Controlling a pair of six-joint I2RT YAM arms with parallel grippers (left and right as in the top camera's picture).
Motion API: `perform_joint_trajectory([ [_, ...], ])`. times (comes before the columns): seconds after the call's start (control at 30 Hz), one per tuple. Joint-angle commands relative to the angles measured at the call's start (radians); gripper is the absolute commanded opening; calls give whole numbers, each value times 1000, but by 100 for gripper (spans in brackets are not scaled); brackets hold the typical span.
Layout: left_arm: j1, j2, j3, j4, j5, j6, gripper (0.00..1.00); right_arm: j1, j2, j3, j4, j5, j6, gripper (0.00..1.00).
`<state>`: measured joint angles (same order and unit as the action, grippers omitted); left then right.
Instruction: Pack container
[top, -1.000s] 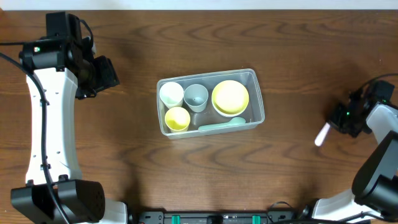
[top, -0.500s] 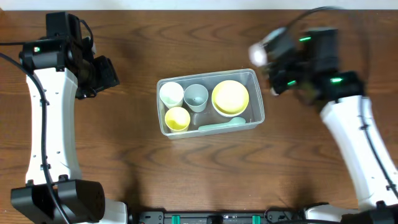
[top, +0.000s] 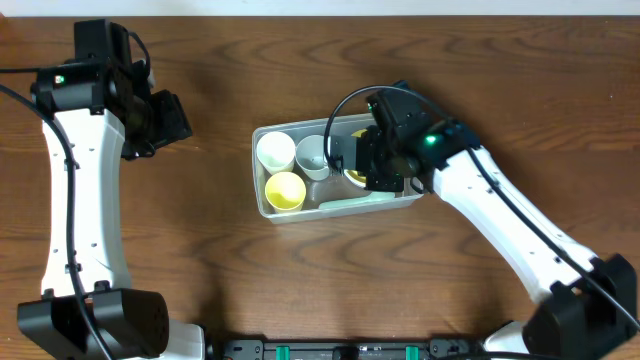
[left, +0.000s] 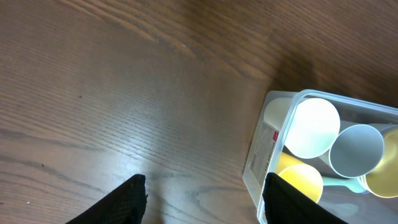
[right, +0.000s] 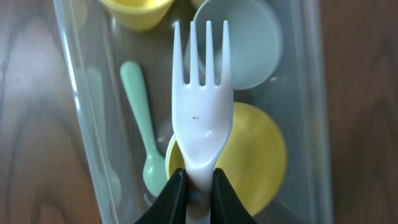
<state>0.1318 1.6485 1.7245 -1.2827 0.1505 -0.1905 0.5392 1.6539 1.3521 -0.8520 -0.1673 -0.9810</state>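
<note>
Moved: right end effector (right: 199, 184), gripping white fork (right: 200, 115), swung from far right to over container (top: 262, 205).

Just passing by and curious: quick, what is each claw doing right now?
Left gripper: open, holding nothing.
Right gripper: closed on a white fork, over the container.

A dark wooden table (top: 300, 290) lay under everything. Inside the container (left: 261, 155), a white cup (top: 275, 151) stood beside a pale blue cup (top: 313, 153), and a yellow cup (top: 285, 190) sat just beside the white one. A mint spoon (right: 140, 106) lay along one long wall, next to a yellow bowl (right: 261, 155). A white plastic fork (right: 200, 93) hung above that bowl.
</note>
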Motion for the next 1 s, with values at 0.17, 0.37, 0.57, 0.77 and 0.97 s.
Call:
perform_joint_trajectory([
  [0.17, 3, 1, -6, -5, -5, -2, 61, 3, 62, 1, -16, 2, -45, 10],
  [0.37, 3, 1, -6, -4, -5, -2, 61, 3, 61, 1, -34, 3, -40, 48],
  [0.57, 2, 1, -6, -4, -5, -2, 61, 3, 56, 1, -26, 3, -1, 75],
  [0.77, -22, 1, -6, 0, -5, 5, 61, -32, -11, 2, 79, 45, 223, 77],
  [0.97, -136, 1, -6, 43, -24, 103, 63, -220, -121, 2, 249, 63, 640, 92],
])
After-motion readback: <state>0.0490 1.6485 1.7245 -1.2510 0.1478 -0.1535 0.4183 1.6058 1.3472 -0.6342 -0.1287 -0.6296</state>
